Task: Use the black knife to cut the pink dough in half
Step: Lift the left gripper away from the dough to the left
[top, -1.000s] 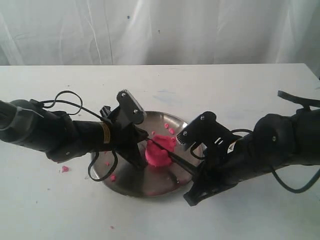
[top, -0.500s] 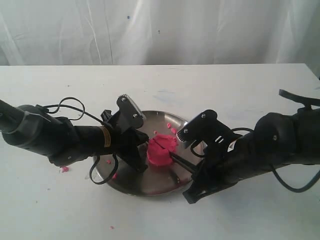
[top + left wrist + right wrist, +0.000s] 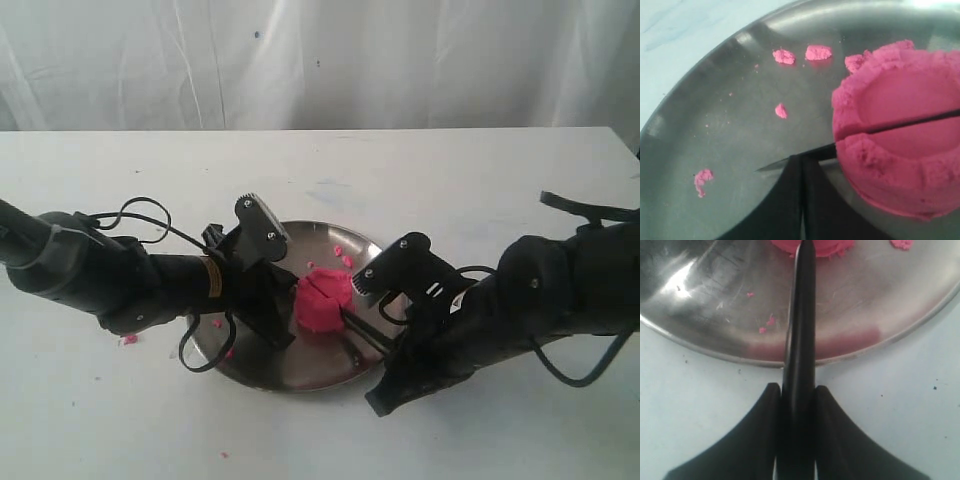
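The pink dough (image 3: 322, 298) is a round lump with a dented top on the steel plate (image 3: 250, 368). The black knife (image 3: 358, 325) runs across it, its blade sunk in a slit through the dough (image 3: 895, 90). Its pointed tip (image 3: 771, 166) sticks out on the far side. My right gripper (image 3: 388, 355) is shut on the knife handle (image 3: 800, 315) just outside the plate rim; the fingers (image 3: 771, 395) flank the handle. My left gripper (image 3: 802, 159) is shut, its tips touching the blade near the knife's tip, beside the dough.
Small pink crumbs (image 3: 818, 51) lie on the plate (image 3: 715, 125) beyond the dough, and more crumbs (image 3: 130, 338) sit on the white table to the left. The plate rim (image 3: 865, 347) curves just ahead of my right fingers. Black cables loop over the left arm.
The knife has sunk from the top of the dough down into a slit. My right arm has lowered with it. My left gripper has shifted slightly and dropped lower by the dough.
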Controlling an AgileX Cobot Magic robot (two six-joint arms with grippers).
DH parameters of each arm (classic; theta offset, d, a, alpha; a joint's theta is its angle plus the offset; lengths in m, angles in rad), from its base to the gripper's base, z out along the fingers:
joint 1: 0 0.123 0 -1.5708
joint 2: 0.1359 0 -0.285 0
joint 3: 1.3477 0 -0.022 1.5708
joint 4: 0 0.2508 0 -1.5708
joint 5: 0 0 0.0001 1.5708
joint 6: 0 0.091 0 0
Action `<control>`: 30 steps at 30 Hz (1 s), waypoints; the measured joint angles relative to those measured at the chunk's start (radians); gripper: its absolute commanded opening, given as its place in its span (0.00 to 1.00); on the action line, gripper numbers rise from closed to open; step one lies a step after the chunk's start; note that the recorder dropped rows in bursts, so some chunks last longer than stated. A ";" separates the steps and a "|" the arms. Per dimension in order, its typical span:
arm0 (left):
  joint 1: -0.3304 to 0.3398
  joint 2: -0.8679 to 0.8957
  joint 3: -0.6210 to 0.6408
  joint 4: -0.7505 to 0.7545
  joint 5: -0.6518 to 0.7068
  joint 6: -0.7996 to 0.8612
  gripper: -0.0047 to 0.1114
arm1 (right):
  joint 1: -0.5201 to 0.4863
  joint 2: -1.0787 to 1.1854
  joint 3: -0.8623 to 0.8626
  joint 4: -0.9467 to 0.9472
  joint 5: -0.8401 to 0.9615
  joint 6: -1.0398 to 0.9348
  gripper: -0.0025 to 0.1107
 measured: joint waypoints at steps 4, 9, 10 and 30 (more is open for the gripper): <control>0.000 0.000 0.000 0.000 0.000 0.000 0.04 | 0.000 0.002 0.000 0.000 0.000 0.000 0.02; 0.000 0.000 0.000 0.000 0.000 0.000 0.04 | 0.000 0.002 0.000 0.000 0.000 0.000 0.02; 0.000 0.000 0.000 0.000 0.000 0.000 0.04 | 0.000 0.002 0.000 0.000 0.000 0.000 0.02; -0.006 -0.364 0.003 -0.101 1.089 -0.332 0.04 | 0.000 0.002 -0.002 -0.004 -0.006 0.000 0.02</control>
